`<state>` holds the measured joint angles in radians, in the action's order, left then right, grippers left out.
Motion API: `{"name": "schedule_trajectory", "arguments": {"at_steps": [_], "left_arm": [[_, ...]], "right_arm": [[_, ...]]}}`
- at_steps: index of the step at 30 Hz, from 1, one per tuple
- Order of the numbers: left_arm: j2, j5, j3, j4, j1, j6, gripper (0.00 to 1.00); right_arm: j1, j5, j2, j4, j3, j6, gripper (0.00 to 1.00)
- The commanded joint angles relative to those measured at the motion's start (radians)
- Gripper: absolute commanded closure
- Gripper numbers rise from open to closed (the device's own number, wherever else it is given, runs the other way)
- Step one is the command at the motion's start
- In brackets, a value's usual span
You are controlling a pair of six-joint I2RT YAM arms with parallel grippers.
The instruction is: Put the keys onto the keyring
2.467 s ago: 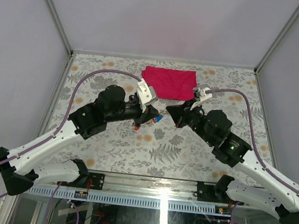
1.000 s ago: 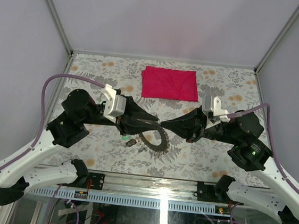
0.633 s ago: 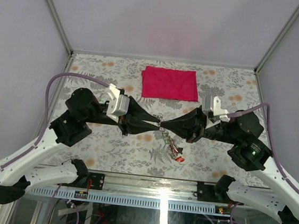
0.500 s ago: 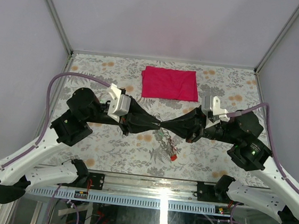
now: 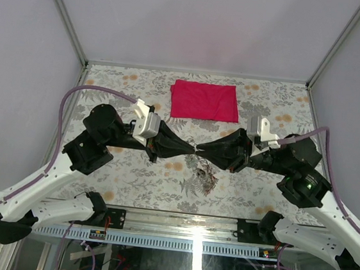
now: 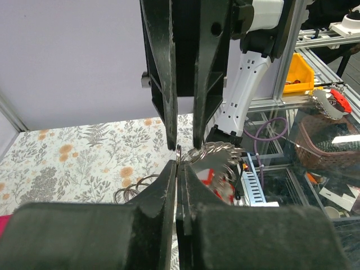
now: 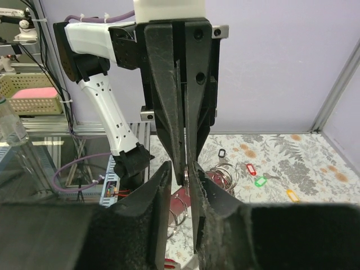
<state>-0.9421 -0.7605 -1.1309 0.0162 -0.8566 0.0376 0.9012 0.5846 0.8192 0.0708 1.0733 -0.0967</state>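
Both grippers meet tip to tip above the table's middle. My left gripper [image 5: 193, 148] is shut on the thin upper edge of the keyring [image 6: 216, 154], a dark grey coiled ring that hangs below the tips [image 5: 205, 172] with red tags [image 6: 223, 183] on it. My right gripper [image 7: 181, 170] faces the left one with its jaws slightly apart around the same edge, a gap showing beside the metal. Loose keys lie on the table beyond: a black tag [image 7: 221, 152], a red one [image 7: 250, 169], a green one [image 7: 260, 181] and a yellow one [image 7: 292, 195].
A folded red cloth [image 5: 204, 101] lies at the back centre of the flowered table [image 5: 267, 99]. Metal frame posts stand at the corners. Both arms stretch across the table's middle, their bases at the near edge.
The left jaws have shut on the ring's edge and the right jaws have parted a little. The ring, spread out below the left gripper a second ago, now dangles under the tips.
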Motion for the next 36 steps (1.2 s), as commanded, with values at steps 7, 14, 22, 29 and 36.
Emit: {"name": "schedule_trajectory", "arguments": {"at_steps": [7, 14, 22, 29, 36], "left_arm": [[-0.007, -0.014, -0.041, -0.027, -0.002, -0.003, 1.00], [-0.011, -0.022, -0.048, -0.023, -0.002, -0.003, 1.00], [-0.012, -0.045, -0.051, -0.024, -0.003, -0.003, 1.00], [-0.006, -0.044, -0.047, -0.013, -0.002, 0.003, 1.00], [-0.003, -0.042, -0.056, 0.026, -0.002, 0.032, 1.00]], "right_arm": [[-0.003, -0.032, -0.038, -0.140, 0.074, 0.102, 0.67], [-0.004, -0.029, -0.015, -0.168, 0.079, 0.123, 0.68], [-0.003, -0.021, 0.008, -0.159, 0.085, 0.123, 0.71], [-0.003, 0.002, 0.023, -0.156, 0.090, 0.116, 0.94], [-0.003, 0.007, 0.018, -0.170, 0.104, 0.104, 0.77]]}}
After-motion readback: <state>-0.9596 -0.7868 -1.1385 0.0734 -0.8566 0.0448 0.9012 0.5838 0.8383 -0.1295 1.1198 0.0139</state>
